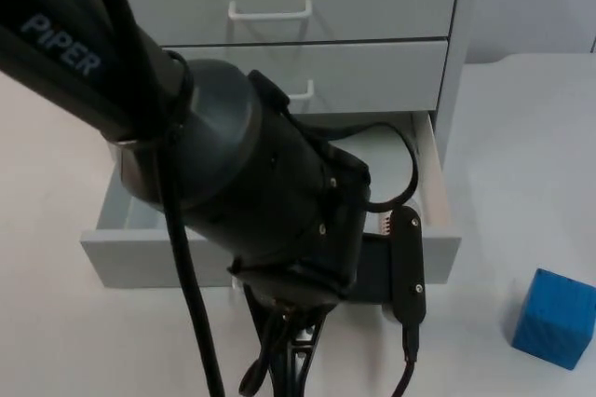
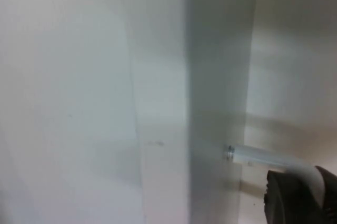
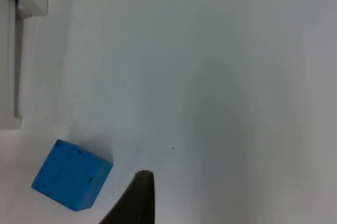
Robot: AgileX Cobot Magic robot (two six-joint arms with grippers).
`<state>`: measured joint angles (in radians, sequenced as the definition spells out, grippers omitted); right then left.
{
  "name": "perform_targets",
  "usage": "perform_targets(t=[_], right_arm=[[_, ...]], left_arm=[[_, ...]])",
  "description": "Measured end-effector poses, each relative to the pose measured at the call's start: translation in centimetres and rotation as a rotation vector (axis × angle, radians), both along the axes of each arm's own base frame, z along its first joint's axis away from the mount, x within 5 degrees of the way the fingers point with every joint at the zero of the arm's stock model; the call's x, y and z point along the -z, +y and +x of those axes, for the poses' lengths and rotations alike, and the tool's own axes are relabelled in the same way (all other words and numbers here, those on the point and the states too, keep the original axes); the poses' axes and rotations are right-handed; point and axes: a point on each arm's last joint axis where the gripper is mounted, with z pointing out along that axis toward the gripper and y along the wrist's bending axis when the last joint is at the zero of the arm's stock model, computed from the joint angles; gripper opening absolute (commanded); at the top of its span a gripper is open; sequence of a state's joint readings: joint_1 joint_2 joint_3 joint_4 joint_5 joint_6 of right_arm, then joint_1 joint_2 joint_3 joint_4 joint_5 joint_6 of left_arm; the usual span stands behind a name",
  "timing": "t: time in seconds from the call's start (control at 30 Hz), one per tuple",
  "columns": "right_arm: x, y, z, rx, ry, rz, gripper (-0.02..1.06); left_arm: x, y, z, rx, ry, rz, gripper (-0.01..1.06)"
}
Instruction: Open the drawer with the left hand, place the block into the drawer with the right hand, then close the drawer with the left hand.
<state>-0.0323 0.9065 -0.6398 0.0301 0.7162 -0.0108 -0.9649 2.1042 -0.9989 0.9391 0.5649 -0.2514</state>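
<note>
Blue block sits on the white counter, off to the right of the drawer and apart from it, not in it. In my right wrist view the block lies on bare counter just beside my right fingertip, not touching it; my right fingers are open.

My left gripper is at the drawer front. In the left wrist view a dark fingertip is right at the pale handle bar where the bar meets the front panel. My left fingers are clamped on the handle. From the top, my left arm covers the middle of the drawer and its front.

Drawer is pulled out from the bottom of the grey cabinet. The parts of the inside I can see, along the right wall and the left corner, show nothing in them; the rest is hidden under my arm. The two drawers above are shut, white handle on the upper one.

Open counter lies between the drawer's right front corner and the block.
</note>
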Motion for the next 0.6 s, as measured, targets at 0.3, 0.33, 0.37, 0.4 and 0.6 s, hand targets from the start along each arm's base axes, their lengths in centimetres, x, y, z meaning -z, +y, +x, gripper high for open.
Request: perform_targets(t=[0.3, 0.33, 0.37, 0.4, 0.6], right_arm=[[0.0, 0.0, 0.0, 0.000, 0.000, 0.000, 1.05], [0.0, 0.0, 0.0, 0.000, 0.000, 0.000, 1.05], [0.0, 0.0, 0.0, 0.000, 0.000, 0.000, 1.05], [0.0, 0.0, 0.0, 0.000, 0.000, 0.000, 1.05], [0.0, 0.0, 0.0, 0.000, -0.001, 0.000, 1.05]], left_arm=[[0.2, 0.3, -1.0, -0.067, 0.044, -0.004, 0.70], [0.2, 0.3, -1.0, -0.067, 0.044, -0.004, 0.72], [0.1, 0.3, -1.1, -0.076, 0.045, -0.002, 0.72], [0.0, 0.3, -1.1, -0.082, 0.045, -0.004, 0.72], [-0.6, 0.5, -1.2, -0.099, 0.043, -0.008, 0.72]])
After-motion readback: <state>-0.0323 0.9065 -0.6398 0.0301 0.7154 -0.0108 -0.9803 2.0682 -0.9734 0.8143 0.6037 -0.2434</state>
